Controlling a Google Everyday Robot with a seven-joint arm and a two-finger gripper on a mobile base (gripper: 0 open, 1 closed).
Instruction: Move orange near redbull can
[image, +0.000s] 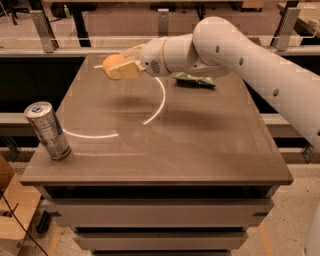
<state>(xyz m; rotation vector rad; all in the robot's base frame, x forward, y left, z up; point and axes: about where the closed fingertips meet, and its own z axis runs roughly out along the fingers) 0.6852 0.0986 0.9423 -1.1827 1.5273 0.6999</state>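
Transport step: the gripper (121, 69), upper left of centre, holds the small round orange fruit (112, 61) in clenched jaws above the brown counter (200, 150). The next move probably calls for travelling toward the lower left and lowering it beside the slim silver-blue metal drink can (47, 131) without toppling it.

I seem to be working in a lab or test hall, plain brown table (200, 150) on a stacked base, metal rails and posts (42, 30) behind, speckled hard floor (295, 220), gripper (119, 69) above the table's far left, clasping the orange (112, 61)
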